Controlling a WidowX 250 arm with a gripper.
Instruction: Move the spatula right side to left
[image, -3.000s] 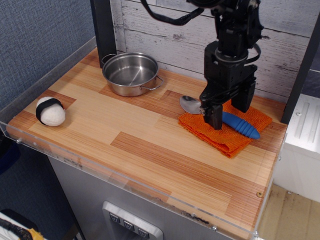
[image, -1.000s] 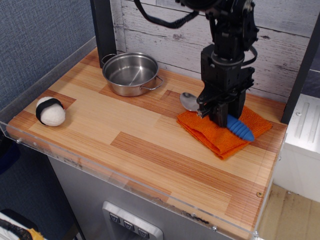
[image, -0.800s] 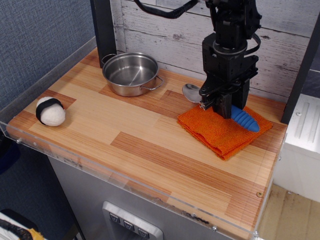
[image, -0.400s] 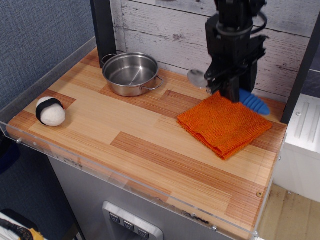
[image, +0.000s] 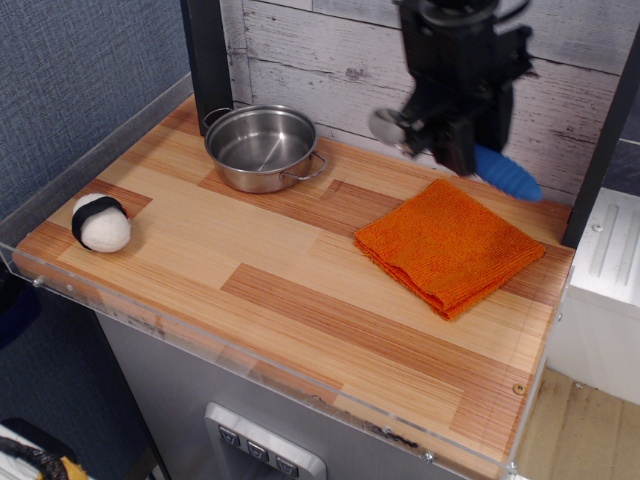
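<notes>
Clamped on the spatula (image: 480, 158), the jaws of the gripper (image: 452, 150) hold it around the middle, up in the air and clear of the table (image: 300, 290). Its blue handle sticks out to the right of the fingers and slopes a little downward, while the shiny bowl pokes out on the left side, blurred. The spatula hangs over the back right part of the table, above the far edge of the cloth (image: 452, 245) and in front of the whitewashed plank wall (image: 330, 50).

That orange cloth lies folded flat on the right half of the wood, with nothing on it. A steel pot (image: 262, 147) sits near the back, left of centre, well apart from the cloth, and looks empty. Far over on the left edge rests a white ball (image: 100, 222) with a black band around it. A clear plastic rim (image: 250, 355) runs along the front of the table. A dark post (image: 207, 55) stands just behind the pot.
</notes>
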